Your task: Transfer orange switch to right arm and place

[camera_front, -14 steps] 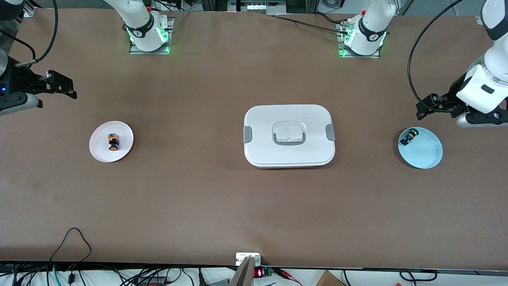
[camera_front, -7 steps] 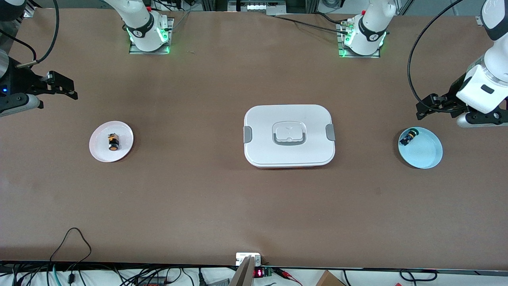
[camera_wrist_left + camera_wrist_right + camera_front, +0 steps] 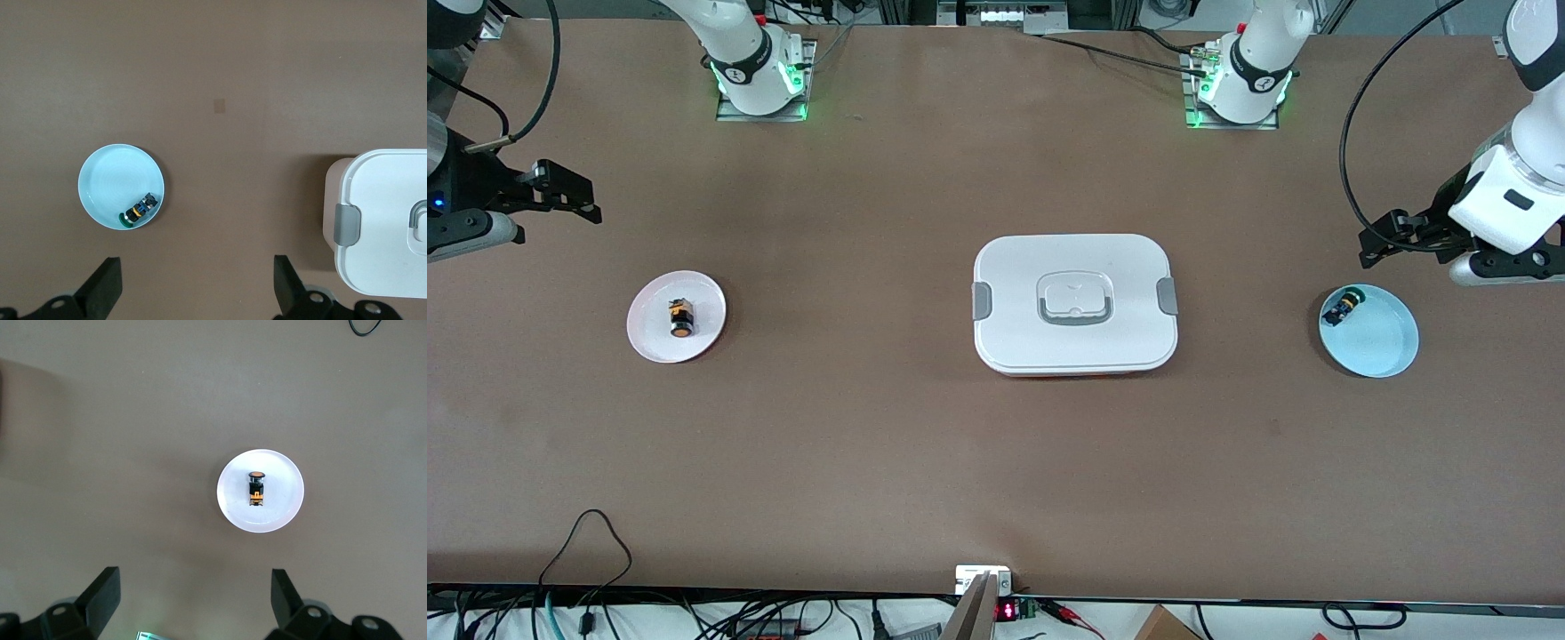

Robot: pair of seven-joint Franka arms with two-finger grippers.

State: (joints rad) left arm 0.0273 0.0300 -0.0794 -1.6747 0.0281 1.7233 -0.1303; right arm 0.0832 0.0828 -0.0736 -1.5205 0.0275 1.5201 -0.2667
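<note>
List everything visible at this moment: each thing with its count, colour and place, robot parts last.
orange switch: one, black with orange cap, lying on the white plate.
white plate: one, toward the right arm's end of the table.
green-capped switch: one, black, in the blue bowl at its rim.
blue bowl: one, light blue, toward the left arm's end.
lidded container: one, white with grey latches, mid-table.
right gripper: open, empty, above bare table beside the plate.
left gripper: open, empty, above bare table beside the bowl.

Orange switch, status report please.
Both claws, left and right, open, empty, waiting. Orange switch lying on white plate. Nothing blocking it.
</note>
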